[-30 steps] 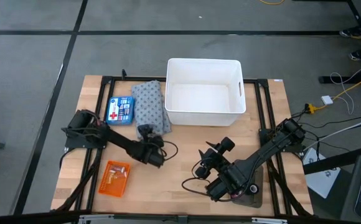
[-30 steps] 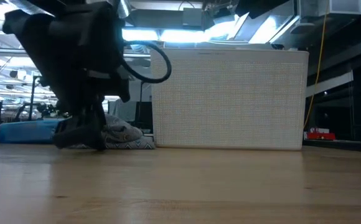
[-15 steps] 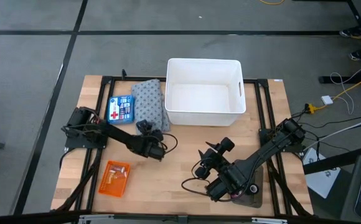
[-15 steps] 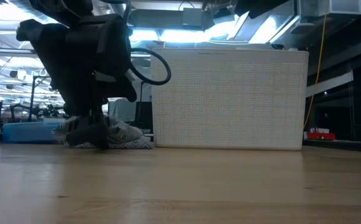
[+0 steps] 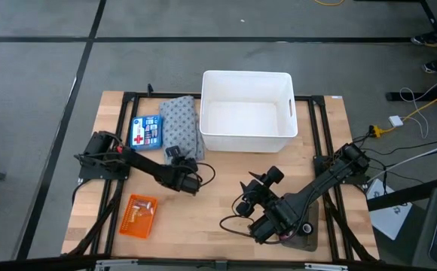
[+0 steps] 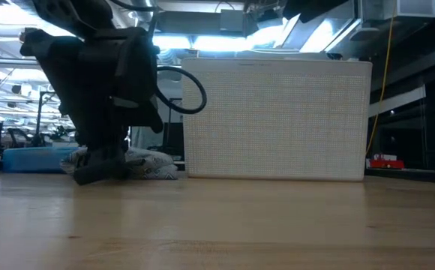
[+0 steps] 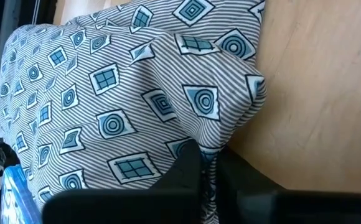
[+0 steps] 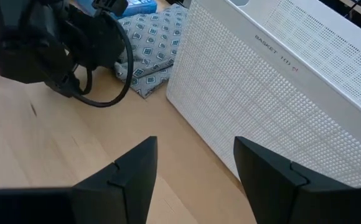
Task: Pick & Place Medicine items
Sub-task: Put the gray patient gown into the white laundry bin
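Note:
A flat blue box with a red cross (image 5: 145, 133) lies at the far left of the table, beside a grey patterned cloth (image 5: 181, 128). The cloth lies bunched between the box and a white basket (image 5: 247, 113). My left gripper (image 5: 175, 156) is at the cloth's near end, shut on it; the low view shows this gripper (image 6: 97, 163) down at table height. My right gripper (image 5: 252, 197) waits open near the table's middle, with nothing between its fingers (image 8: 127, 177). My left gripper pinches a fold at the cloth's near end (image 7: 206, 152) between its two fingers (image 7: 183, 177). It comes from the near side, low over the table. The cloth (image 7: 124, 93) still lies bunched on the wood beyond the fingers. How many layers are caught does not show.
An orange open basket with small items in it lies near the table's front left. The white basket's perforated wall (image 8: 280, 81) stands just beyond my right gripper. Bare wood stretches between the two arms and along the near edge.
My left gripper has moved a little toward the table's far edge, onto the cloth's near end, and has shut on it. The cloth has stayed where it lay. My right arm has kept still.

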